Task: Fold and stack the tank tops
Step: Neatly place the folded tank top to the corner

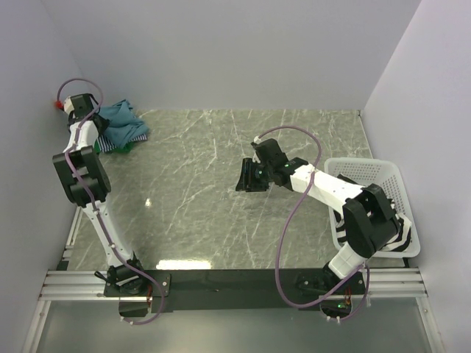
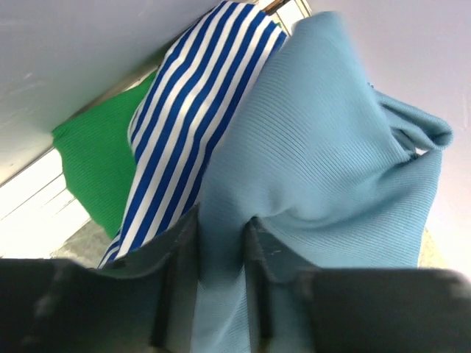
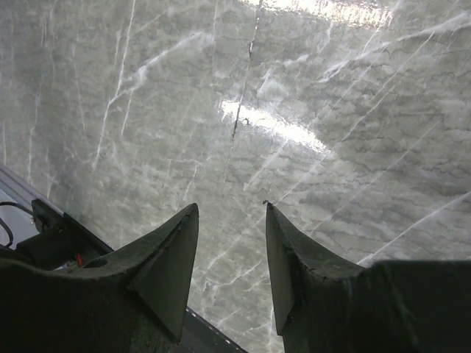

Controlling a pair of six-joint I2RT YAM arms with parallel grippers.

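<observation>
Peeking from the white basket (image 1: 355,166) is a striped top (image 1: 403,241).

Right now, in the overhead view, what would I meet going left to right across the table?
A crumpled teal-blue cloth tank top → black right pincer → white plastic lattice basket.

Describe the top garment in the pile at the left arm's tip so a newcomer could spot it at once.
At the marble table's far left corner lies a small pile of clothes. The teal-blue tank top is uppermost, a fold of it between the fingers of the left gripper. Unlike the navy-white striped top and the green top beneath, it is plain, ribbed, light blue.
</observation>
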